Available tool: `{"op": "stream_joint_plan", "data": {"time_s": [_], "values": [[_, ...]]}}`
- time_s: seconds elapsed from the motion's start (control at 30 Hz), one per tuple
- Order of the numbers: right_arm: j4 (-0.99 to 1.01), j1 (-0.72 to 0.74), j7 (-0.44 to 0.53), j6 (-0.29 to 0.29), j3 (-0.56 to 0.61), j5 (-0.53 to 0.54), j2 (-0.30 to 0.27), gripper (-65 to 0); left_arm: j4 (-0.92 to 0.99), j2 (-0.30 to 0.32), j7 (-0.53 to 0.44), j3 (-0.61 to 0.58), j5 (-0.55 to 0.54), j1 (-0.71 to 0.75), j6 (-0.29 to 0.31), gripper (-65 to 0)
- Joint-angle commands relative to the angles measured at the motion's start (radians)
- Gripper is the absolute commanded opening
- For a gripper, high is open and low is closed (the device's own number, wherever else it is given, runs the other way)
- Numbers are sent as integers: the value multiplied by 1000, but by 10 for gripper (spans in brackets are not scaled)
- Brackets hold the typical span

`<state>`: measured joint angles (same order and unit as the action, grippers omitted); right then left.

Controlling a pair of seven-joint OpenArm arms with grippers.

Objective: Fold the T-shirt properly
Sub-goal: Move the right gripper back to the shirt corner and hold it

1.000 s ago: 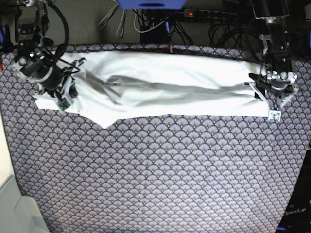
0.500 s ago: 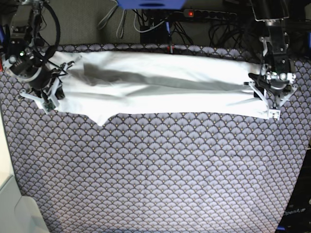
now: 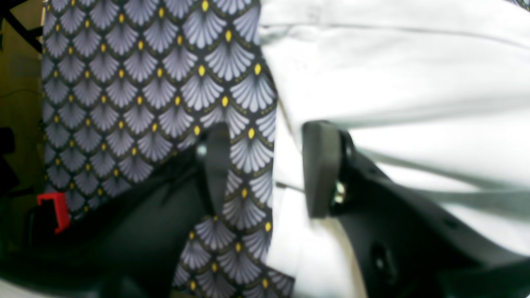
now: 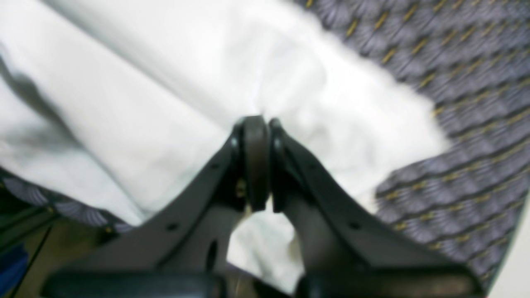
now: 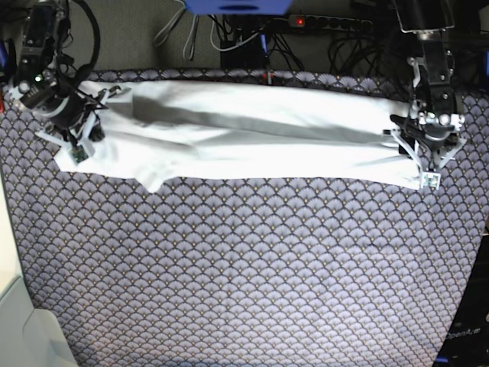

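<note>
The right claw is pinched tight on a bunch of the T-shirt at its far-left end in the base view, and over the last second it has carried that end outward and back toward the rear edge of the desk. The dark crease that sat near that end still shows; the shirt now lies as one long band across the back of the desk, with only a small flap hanging off its front edge near the right claw.

The left claw has not moved. Its fingers stand apart, straddling the shirt's other end: one pad rests over white cloth, the other over the patterned cover. The wrist view is blurred, so whether it presses any fabric down is hard to say; it does not look clamped.

That suggests the stretch-and-smooth step is not yet finished.
</note>
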<state>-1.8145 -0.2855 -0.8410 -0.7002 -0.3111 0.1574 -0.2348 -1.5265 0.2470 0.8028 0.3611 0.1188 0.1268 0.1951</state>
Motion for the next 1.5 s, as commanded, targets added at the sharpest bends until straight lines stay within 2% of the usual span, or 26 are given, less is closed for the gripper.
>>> {"op": "stream_joint_plan", "data": {"time_s": [0.0,0.2,0.4,0.57,0.7,0.8,0.93,1.2,1.33,1.47], "values": [[6,12,9,2,-4,-11,-13,-650,-6,12,5,5,11,-6,-4,-366],[57,13,9,2,-9,-11,-18,-644,-6,27,5,0,9,-6,-4,-366],[51,9,9,2,-15,-11,-21,-528,-6,31,5,3,11,-6,-4,-366],[46,6,9,2,-101,-9,-24,-461,-6,31,5,5,11,-6,-4,-366],[-46,-11,7,2,-175,-9,-21,-456,-6,31,5,2,11,-6,-4,-366],[-147,-50,7,2,-178,-6,-16,-456,-7,31,5,0,11,-6,-4,-366],[-204,-79,7,2,-171,-5,39,-456,-7,31,5,-1,11,-6,-4,-366],[-204,-113,-22,2,-49,-5,151,-461,-7,33,5,-1,11,-6,-4,-366],[-198,-111,-22,2,-18,-8,165,-461,-7,33,5,-1,11,-6,-4,-366],[-147,-110,-13,2,-10,-8,156,-461,-7,38,5,3,11,-6,-4,-366]]}}
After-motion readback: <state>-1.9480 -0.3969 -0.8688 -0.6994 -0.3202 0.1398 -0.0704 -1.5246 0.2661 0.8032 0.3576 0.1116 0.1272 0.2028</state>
